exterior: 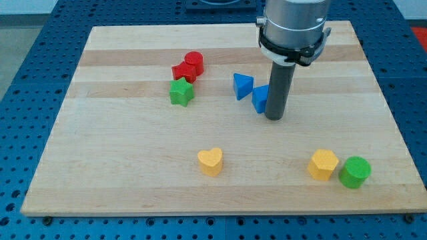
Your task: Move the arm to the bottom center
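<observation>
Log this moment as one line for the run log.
my tip: right of center, touching blue block | bottom center: not reached | yellow heart: bottom center

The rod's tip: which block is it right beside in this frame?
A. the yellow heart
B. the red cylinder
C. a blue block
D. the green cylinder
C: my tip stands right against the blue block on its right-hand side in the view, partly hiding it, while the yellow heart, green cylinder and red cylinder all lie well away from it.
</observation>
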You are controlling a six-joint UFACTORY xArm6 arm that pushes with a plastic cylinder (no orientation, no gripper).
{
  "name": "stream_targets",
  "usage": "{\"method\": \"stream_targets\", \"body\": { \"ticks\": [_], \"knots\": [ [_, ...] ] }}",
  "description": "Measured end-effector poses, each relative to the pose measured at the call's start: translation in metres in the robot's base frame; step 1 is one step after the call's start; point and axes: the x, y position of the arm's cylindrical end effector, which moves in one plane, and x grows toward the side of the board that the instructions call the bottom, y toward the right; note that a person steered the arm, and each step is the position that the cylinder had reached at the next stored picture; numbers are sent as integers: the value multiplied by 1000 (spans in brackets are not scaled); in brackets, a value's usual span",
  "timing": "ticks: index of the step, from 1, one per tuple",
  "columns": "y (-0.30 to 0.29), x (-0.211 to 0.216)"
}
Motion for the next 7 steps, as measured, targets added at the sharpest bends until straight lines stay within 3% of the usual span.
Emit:
{"method": "stream_targets", "body": {
  "ticks": [2, 4, 5, 7],
  "knots": [
    [14, 27],
    [-110, 26],
    [-103, 59],
    [-7, 82]
  ]
}}
